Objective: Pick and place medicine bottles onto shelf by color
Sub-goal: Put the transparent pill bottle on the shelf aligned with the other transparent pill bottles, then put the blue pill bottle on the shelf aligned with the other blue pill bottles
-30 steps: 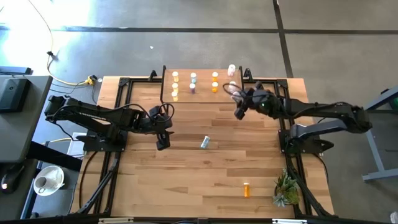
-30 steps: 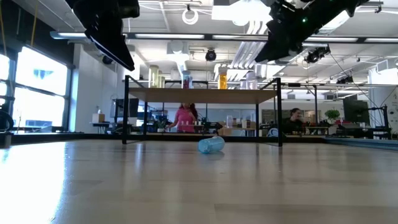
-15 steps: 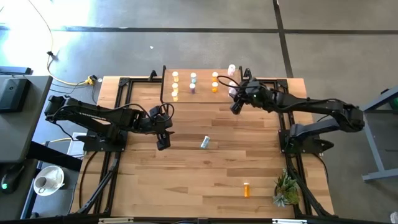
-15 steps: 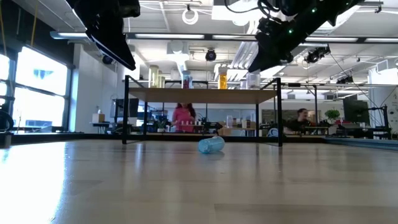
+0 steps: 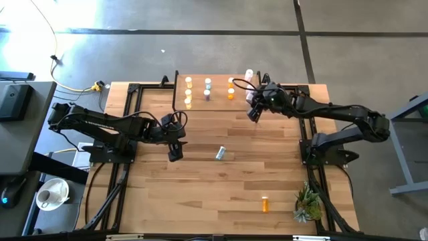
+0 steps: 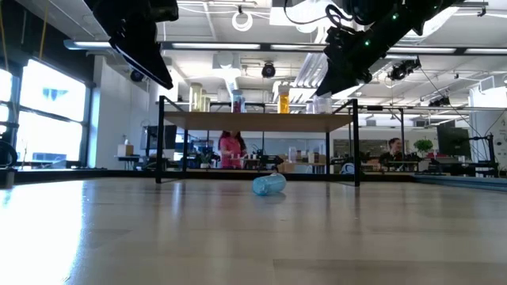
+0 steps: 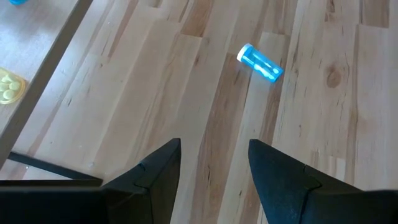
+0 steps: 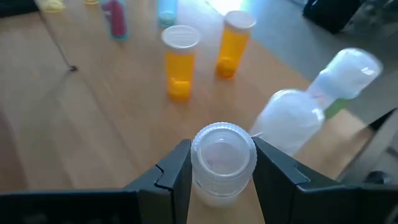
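Note:
The shelf [image 5: 217, 102] stands at the table's far edge with several medicine bottles upright on it, among them two orange ones [image 8: 180, 62] [image 8: 233, 43]. A blue bottle [image 5: 219, 153] lies on its side at mid table, also in the left wrist view [image 7: 261, 63]. An orange bottle [image 5: 265, 203] lies near the front right. My right gripper [image 5: 253, 112] hangs by the shelf's right end, shut on a pale bottle with a clear cap [image 8: 222, 155]. My left gripper [image 5: 175, 154] hovers open left of the blue bottle, with nothing between its fingers. My right gripper pinches the pale bottle between its two fingers, which sit on opposite sides just under the cap [image 8: 194, 177]. The fingers slant down from the table's right side toward the shelf. The bottle stands cap up, lifted clear above the wood; its body is hidden below the cap.
A larger white bottle [image 8: 311, 106] stands at the shelf's far right corner, close beside the held bottle. A small potted plant [image 5: 307, 204] sits at the table's front right corner. Black frame rails [image 5: 127, 134] run along both sides. People move in the room behind.
My right gripper has swung with the pale bottle toward the table's far edge and the shelf's right end, most of it in the first half second. The bottle stays cap up between the fingers.

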`<action>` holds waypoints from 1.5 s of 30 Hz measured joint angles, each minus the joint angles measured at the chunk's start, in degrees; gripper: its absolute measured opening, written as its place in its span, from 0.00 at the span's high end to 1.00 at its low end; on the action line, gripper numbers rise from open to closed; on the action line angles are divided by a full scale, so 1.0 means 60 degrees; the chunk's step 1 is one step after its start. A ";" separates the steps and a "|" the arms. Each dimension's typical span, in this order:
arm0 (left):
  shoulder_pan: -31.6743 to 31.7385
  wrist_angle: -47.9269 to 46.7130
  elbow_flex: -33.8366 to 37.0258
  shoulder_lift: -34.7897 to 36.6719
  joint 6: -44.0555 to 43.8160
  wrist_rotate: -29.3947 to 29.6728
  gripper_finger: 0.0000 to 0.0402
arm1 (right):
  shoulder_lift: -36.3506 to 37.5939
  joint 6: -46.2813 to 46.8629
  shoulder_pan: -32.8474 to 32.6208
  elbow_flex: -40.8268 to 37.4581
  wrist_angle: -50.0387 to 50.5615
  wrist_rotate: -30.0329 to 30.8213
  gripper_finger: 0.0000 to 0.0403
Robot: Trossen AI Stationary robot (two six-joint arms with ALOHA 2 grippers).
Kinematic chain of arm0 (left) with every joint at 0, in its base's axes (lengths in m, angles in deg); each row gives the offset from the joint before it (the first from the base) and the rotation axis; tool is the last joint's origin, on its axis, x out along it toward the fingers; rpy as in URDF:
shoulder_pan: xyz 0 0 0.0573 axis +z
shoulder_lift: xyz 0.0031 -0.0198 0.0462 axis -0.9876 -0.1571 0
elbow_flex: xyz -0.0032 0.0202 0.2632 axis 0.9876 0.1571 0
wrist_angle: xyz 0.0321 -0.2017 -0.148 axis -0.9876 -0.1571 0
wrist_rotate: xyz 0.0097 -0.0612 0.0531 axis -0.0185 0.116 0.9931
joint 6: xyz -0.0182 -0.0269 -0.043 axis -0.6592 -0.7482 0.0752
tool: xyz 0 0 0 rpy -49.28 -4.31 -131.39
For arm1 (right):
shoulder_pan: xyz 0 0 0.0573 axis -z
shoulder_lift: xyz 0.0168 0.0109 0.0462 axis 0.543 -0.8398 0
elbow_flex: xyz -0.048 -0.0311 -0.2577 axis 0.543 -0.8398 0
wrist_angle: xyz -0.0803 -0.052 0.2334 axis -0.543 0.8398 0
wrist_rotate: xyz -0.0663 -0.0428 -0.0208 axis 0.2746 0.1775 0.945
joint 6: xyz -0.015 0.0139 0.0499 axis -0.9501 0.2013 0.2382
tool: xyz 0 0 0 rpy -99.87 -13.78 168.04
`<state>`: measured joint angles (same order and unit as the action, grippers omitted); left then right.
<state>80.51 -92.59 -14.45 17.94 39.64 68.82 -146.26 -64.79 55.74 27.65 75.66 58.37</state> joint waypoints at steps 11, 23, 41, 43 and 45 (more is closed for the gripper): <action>-0.0001 0.0000 0.0000 0.0000 0.0000 0.0000 0.55 | 0.0015 0.0844 0.0004 0.0018 0.0252 -0.0280 0.69; -0.0002 0.0000 0.0000 0.0000 0.0000 0.0000 0.55 | 0.0015 0.0698 0.0000 0.0018 0.0312 0.0044 0.62; -0.0003 0.0000 0.0000 0.0000 0.0000 0.0000 0.55 | 0.0303 0.0662 0.0000 0.0000 0.0183 0.0198 0.53; 0.0000 0.0000 0.0000 0.0000 0.0000 0.0000 0.55 | 0.0500 0.0662 0.0000 0.0000 0.0179 0.0196 0.53; 0.0000 0.0000 0.0000 0.0000 -0.0004 0.0000 0.55 | 0.0691 0.0662 -0.0001 0.0000 0.0179 0.0167 0.53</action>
<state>80.51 -92.59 -14.45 17.94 39.62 68.82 -142.12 -60.82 55.73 27.65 76.73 59.37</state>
